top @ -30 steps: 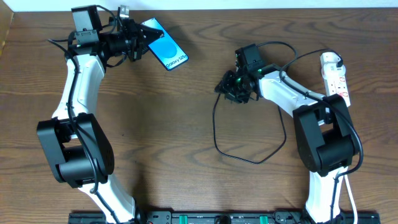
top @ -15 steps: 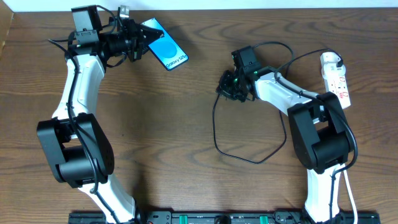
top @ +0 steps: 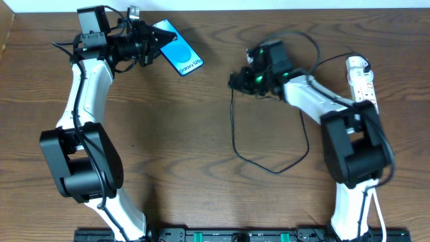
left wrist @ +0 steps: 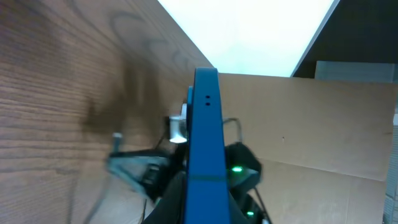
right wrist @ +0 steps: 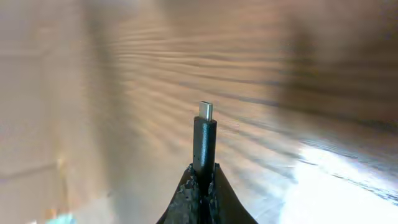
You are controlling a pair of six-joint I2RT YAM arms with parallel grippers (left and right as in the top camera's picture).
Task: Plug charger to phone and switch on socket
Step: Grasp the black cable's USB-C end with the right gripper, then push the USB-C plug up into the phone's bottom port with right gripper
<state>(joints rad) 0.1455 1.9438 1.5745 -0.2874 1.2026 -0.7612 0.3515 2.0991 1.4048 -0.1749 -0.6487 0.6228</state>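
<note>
Wooden table (top: 195, 128), left jaws grasping phone (top: 178, 52) by far edge, right jaws grasping charger (right wrist: 204, 146)

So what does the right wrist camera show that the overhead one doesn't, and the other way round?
Only the right wrist view shows the metal tip of the charger close up, poking out of the right end effector. Only the overhead view shows the phone held in the left end effector, the socket at the right edge, and the charger's long loop. Both show the wooden table and the gripped charger.
</note>
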